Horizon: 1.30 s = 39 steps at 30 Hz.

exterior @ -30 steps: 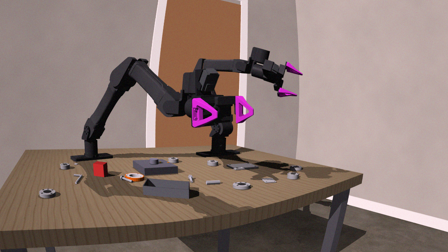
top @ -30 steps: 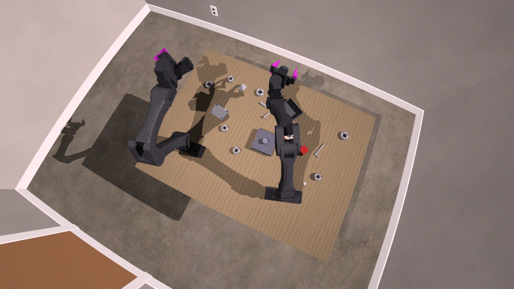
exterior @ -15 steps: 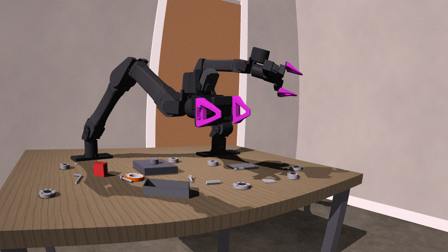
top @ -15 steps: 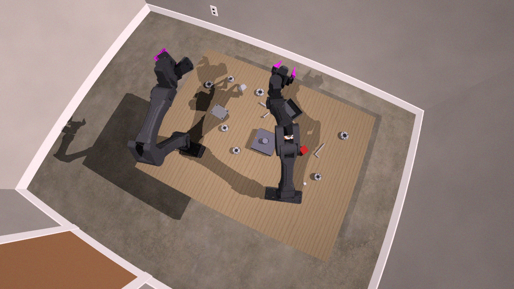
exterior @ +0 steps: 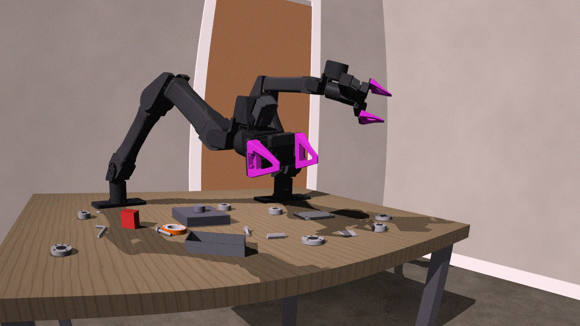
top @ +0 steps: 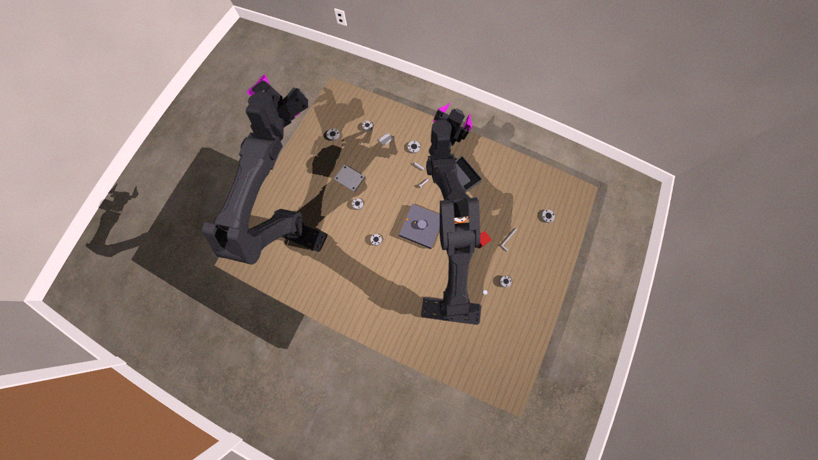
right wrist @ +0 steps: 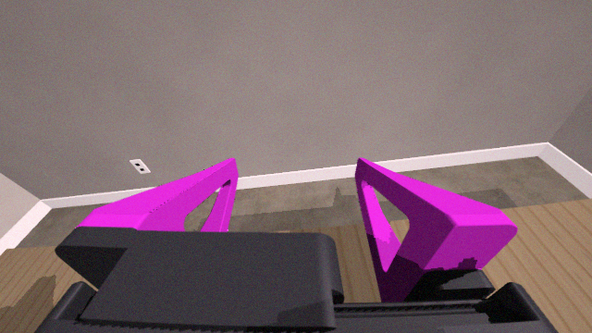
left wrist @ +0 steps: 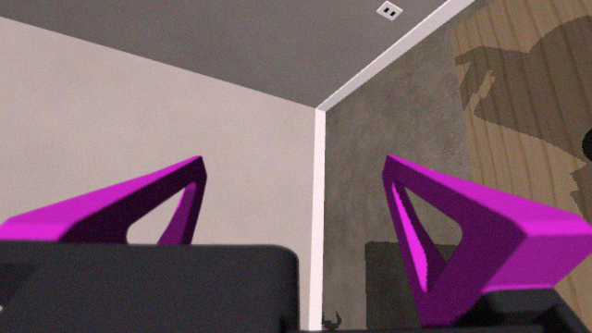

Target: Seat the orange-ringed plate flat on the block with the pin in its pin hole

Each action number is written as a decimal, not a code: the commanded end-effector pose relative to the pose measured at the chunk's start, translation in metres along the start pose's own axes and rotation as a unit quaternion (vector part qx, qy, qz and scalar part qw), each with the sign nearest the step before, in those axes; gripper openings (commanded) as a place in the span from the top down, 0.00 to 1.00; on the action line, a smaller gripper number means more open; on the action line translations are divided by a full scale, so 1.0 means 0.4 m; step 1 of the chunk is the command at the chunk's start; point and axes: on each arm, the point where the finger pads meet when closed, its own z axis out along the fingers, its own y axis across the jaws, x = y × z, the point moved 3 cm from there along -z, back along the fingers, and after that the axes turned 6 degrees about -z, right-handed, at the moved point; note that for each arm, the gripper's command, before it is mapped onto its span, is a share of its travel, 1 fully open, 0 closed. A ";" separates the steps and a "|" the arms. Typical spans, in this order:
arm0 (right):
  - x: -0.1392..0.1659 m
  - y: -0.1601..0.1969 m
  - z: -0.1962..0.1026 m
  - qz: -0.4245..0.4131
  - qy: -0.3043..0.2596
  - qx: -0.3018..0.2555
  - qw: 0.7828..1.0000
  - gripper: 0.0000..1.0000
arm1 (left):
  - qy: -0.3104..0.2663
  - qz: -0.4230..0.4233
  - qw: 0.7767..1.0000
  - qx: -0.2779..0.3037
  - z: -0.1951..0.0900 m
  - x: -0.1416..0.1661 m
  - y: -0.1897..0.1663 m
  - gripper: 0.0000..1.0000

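The orange-ringed plate lies flat on the table between the red cube and the grey block; in the top view it is mostly hidden under the right arm. The grey block lies nearby with its round post standing up. My right gripper is open and empty, held above the table's far side. My left gripper is open and empty, raised high beyond the table edge and facing the room corner.
A red cube stands beside the plate. An open grey box lies in front of the block. A flat grey plate, several grey flanges such as one at the front, and loose bolts are scattered over the table.
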 end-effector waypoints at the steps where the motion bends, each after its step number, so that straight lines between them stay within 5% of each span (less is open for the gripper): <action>1: 0.026 -0.035 -0.022 0.074 0.098 -0.010 0.992 0.20 | -0.058 -0.101 0.993 -0.002 -0.013 -0.069 0.030 0.00; 9: 0.088 -0.092 -0.070 0.155 0.200 0.014 0.967 0.20 | -0.104 -0.194 0.975 0.024 -0.017 -0.127 0.024 0.00; 16: 0.189 -0.179 -0.178 0.241 0.312 0.078 0.915 0.20 | -0.157 -0.298 0.940 0.061 -0.042 -0.195 0.026 0.00; 24: 0.265 -0.255 -0.303 0.323 0.413 0.172 0.834 0.20 | -0.200 -0.388 0.894 0.105 -0.071 -0.255 0.029 0.00; 26: 0.265 -0.255 -0.303 0.323 0.413 0.172 0.834 0.20 | -0.200 -0.388 0.894 0.105 -0.071 -0.255 0.029 0.00; 27: 0.282 -0.263 -0.304 0.338 0.444 0.200 0.805 0.20 | -0.205 -0.392 0.891 0.103 -0.080 -0.257 0.037 0.00; 29: 0.286 -0.272 -0.313 0.341 0.448 0.209 0.799 0.20 | -0.207 -0.393 0.890 0.105 -0.082 -0.265 0.040 0.00; 30: 0.219 -0.275 -0.327 0.357 0.431 0.198 0.805 0.20 | -0.206 -0.395 0.889 0.108 -0.080 -0.265 0.035 0.00; 33: 0.242 -0.293 -0.359 0.369 0.452 0.227 0.780 0.20 | -0.205 -0.409 0.880 0.125 -0.069 -0.277 0.017 0.00; 39: 0.252 -0.334 -0.459 0.417 0.491 0.311 0.699 0.20 | -0.232 -0.464 0.840 0.157 -0.104 -0.313 0.030 0.00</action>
